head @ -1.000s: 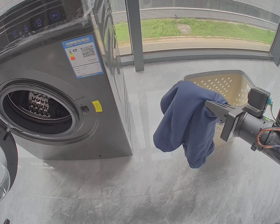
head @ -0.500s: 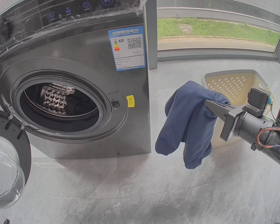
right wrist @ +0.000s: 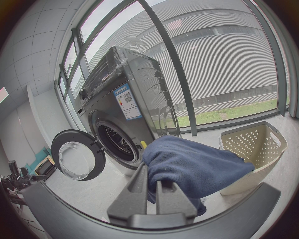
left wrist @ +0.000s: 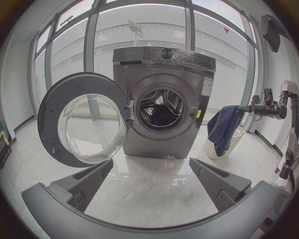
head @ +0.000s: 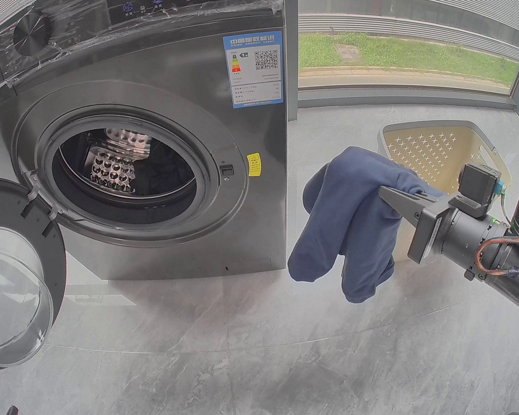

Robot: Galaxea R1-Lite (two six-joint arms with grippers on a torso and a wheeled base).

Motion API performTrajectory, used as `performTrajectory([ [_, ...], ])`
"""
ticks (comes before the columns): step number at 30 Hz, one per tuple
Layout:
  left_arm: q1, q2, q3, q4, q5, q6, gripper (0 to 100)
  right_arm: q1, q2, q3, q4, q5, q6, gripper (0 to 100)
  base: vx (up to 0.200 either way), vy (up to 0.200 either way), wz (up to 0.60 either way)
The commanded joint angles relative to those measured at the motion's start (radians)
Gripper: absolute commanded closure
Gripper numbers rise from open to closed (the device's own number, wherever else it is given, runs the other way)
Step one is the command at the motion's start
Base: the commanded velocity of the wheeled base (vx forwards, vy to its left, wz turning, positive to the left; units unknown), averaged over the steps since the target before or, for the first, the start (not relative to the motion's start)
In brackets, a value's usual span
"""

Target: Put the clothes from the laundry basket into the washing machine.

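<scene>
since a second ago the head camera has swung toward the washing machine (head: 146, 62), which now sits nearer the middle of that view. the blue garment (head: 353, 221) hangs from the right gripper (head: 390, 194) as before, the fingers pressed together on a fold of the cloth. the garment dangles in the air above the floor (head: 260, 356), between the machine's front corner and the laundry basket (head: 432, 129). it covers the basket's near wall and the arm hides more, so the basket's bottom cannot be made out. the machine's round door (head: 4, 276) stands swung wide open, cut off at the view's edge. the drum behind the opening is dark, and only part of its perforated metal wall shows. the left gripper (left wrist: 150, 161) is low and well apart from the machine, fingers spread. the floor is glossy grey stone with reflections. tall windows (head: 409, 2) behind show grass and a ribbed grey building.
</scene>
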Motion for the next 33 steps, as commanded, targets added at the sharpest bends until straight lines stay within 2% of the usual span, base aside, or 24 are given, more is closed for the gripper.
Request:
performTrajectory([
  [1,-0.002,-0.016,0.016,0.0,0.0,0.0,0,0.0,0.0,0.0,-0.001,-0.001,0.0,100,-0.2,0.0,0.0],
  [8,-0.002,-0.016,0.016,0.0,0.0,0.0,0,0.0,0.002,0.003,-0.002,0.001,0.0,100,-0.029,0.0,0.0],
  [33,0.0,-0.016,0.016,0.0,0.0,0.0,0,0.0,0.002,0.0,-0.002,-0.001,0.0,100,0.0,0.2,0.0],
])
